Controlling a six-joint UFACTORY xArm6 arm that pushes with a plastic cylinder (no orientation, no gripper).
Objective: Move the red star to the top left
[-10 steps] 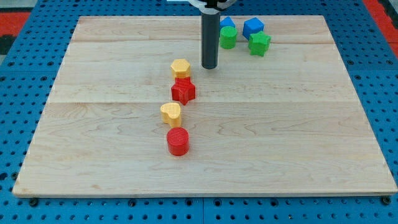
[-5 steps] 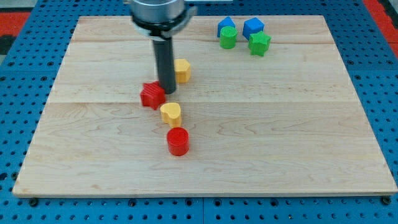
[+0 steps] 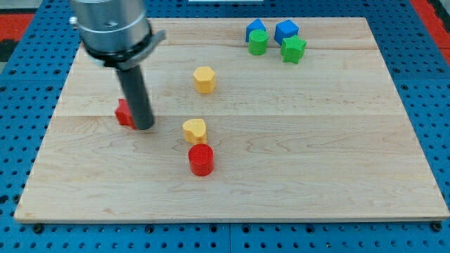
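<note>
The red star [image 3: 125,114] lies at the left of the wooden board [image 3: 232,119], about mid-height, and my rod hides its right part. My tip [image 3: 144,127] rests on the board right against the star's right side. The yellow heart [image 3: 194,130] sits to the right of my tip. The red cylinder [image 3: 201,159] is below the heart. The yellow hexagon [image 3: 204,79] sits above and right of my tip.
At the view's top right stand two blue blocks [image 3: 256,29] [image 3: 286,30], a green cylinder [image 3: 258,44] and a green star [image 3: 293,49] in a tight group. A blue pegboard surface [image 3: 21,140] surrounds the board.
My rod swept from the board's upper middle to the left, pushing the red star leftward and slightly down. The yellow hexagon and yellow heart stayed near their places.
</note>
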